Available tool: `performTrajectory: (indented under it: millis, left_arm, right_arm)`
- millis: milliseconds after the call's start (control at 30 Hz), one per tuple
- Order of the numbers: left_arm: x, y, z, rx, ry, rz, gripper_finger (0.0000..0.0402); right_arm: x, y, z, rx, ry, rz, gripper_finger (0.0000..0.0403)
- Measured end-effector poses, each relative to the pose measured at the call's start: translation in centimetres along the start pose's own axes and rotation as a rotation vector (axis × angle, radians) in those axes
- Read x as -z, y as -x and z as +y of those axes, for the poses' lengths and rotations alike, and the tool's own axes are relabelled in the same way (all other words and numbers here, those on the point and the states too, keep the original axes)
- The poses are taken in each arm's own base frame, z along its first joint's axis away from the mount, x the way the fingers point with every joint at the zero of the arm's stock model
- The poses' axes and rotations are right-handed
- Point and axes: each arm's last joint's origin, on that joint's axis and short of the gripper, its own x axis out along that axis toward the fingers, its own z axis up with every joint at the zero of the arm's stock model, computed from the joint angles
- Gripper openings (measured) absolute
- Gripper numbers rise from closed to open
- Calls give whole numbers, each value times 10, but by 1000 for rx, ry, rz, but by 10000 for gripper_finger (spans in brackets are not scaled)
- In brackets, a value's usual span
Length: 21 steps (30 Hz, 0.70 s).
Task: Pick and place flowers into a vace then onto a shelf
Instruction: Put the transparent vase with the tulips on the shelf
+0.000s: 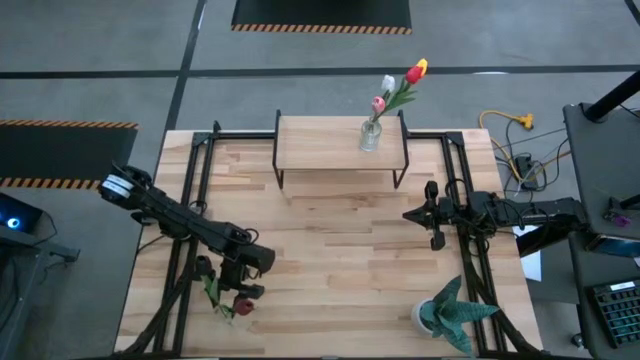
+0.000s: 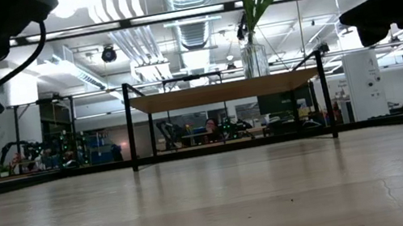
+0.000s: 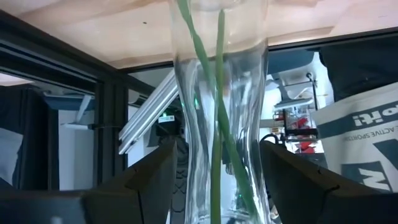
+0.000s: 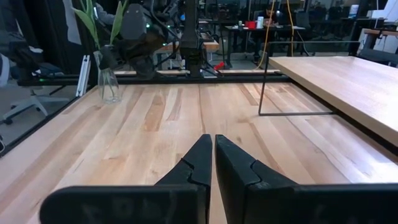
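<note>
A clear glass vase [image 3: 217,124] with thin green tulip stems in it stands by its base on the table's near-left corner [image 4: 110,84]. Its dark maroon head [image 1: 243,305] shows from above. My left gripper [image 3: 217,146] is part open around this vase. A second vase of red, pink, white and yellow tulips [image 1: 370,135] stands on the light-wood shelf [image 1: 320,145] at the far edge. My right gripper [image 1: 408,214] hovers shut over the table's right side, in front of the shelf, touching nothing. My left gripper has the glass vase's narrow waist [image 3: 186,155] between its two fingers [image 3: 155,180], not yet gripped. The fingers come in about level and lie across the upright vase. The vase's base [image 4: 111,98] sits on the table, and the stems rise above the fingers.
A spiky teal potted plant [image 1: 450,315] stands at the table's near-right corner. The shelf on black legs [image 2: 222,91] has bare board left of its vase [image 2: 254,59]. Open tabletop [image 1: 330,250] lies between the two arms. Black frame rails run along the table's left and right sides.
</note>
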Motion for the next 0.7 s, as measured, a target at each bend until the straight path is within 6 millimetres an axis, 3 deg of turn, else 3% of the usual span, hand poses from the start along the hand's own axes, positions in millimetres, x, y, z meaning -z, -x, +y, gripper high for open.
performTrajectory:
  millis: [367,700]
  left_arm:
    - [6,-2,-8,27,-102,63,212]
    - [3,-6,-3,8,-60,58,212]
  right_arm:
    - [0,0,0,0,2,0,13]
    - [3,0,0,1,9,26,13]
